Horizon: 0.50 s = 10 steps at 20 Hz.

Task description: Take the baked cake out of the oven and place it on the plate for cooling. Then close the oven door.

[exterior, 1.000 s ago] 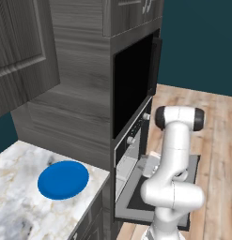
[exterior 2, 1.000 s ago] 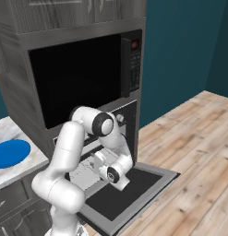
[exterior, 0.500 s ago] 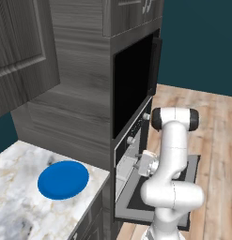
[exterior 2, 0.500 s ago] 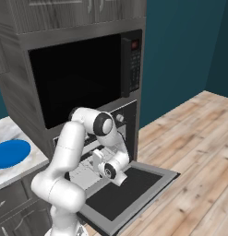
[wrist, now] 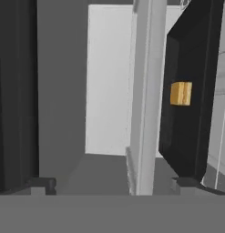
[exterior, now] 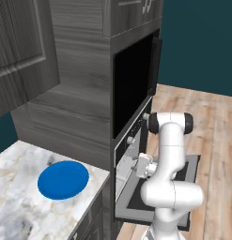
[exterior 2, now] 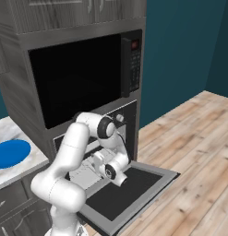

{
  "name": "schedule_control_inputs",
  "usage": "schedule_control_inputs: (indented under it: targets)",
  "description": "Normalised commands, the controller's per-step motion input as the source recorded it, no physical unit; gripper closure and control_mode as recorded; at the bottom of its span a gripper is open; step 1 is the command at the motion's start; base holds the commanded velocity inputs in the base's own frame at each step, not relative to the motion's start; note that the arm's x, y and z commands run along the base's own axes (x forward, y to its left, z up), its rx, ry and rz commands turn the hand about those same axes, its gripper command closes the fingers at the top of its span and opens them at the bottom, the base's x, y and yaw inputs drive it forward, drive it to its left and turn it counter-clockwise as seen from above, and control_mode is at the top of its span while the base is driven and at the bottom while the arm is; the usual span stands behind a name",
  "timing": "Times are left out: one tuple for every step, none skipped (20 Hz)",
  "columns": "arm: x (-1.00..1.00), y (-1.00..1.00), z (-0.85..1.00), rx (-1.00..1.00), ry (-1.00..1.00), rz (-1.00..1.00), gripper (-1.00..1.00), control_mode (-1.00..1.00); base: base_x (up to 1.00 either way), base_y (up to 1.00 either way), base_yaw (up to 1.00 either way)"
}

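The baked cake [wrist: 181, 93] is a small orange-brown block on a dark tray [wrist: 189, 127] inside the oven [exterior 2: 116, 120], beside a pale rack [wrist: 144, 91]; the hand view is rolled sideways. My gripper [wrist: 113, 184] is open, with the cake ahead and off to one side and nothing between the fingertips [wrist: 41, 184]. From outside, the gripper [exterior: 134, 165] [exterior 2: 93, 162] reaches into the oven's mouth above the oven door [exterior 2: 134, 189] [exterior: 136, 202], which lies dropped open and flat. The blue plate [exterior: 63, 179] [exterior 2: 11, 153] rests on the marble counter to the left.
Above the oven is a larger black microwave [exterior: 131, 84] [exterior 2: 74, 78] with its door [exterior: 155, 65] closed. The marble counter [exterior: 19, 211] ends right beside the oven cabinet. Wooden floor [exterior 2: 194, 138] stretches to the right.
The hand has moved a little further toward and into the oven opening. The jaws stayed wide apart, and the plate and door did not move.
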Motion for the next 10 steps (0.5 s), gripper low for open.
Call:
schedule_control_inputs:
  targets:
    - [0.22, 0.00, -0.46, -0.05, 0.01, 0.00, -1.00, -1.00, 0.00, 0.00, 0.00]
    - [0.29, 0.00, -0.46, -0.05, 0.03, 0.00, -1.00, -1.00, 0.00, 0.00, 0.00]
    - [0.28, 0.00, -0.44, -0.05, 0.03, 0.00, -1.00, -1.00, 0.00, 0.00, 0.00]
    - [0.27, 0.00, -0.41, -0.04, 0.03, 0.00, -1.00, -1.00, 0.00, 0.00, 0.00]
    - [0.28, 0.00, -0.41, -0.04, 0.03, 0.00, -1.00, -1.00, 0.00, 0.00, 0.00]
    - [0.27, 0.00, -0.38, -0.04, 0.03, 0.00, -1.00, -1.00, 0.00, 0.00, 0.00]
    - [0.29, 0.00, -0.37, -0.04, 0.03, 0.00, -1.00, -1.00, 0.00, 0.00, 0.00]
    - [0.30, 0.00, -0.35, -0.04, 0.03, 0.00, -1.00, -1.00, 0.00, 0.00, 0.00]
    - [0.33, 0.01, -0.34, -0.04, 0.03, 0.00, -1.00, -1.00, 0.00, 0.00, 0.00]
    - [0.34, 0.01, -0.34, -0.03, 0.03, 0.00, -1.00, -1.00, 0.00, 0.00, 0.00]
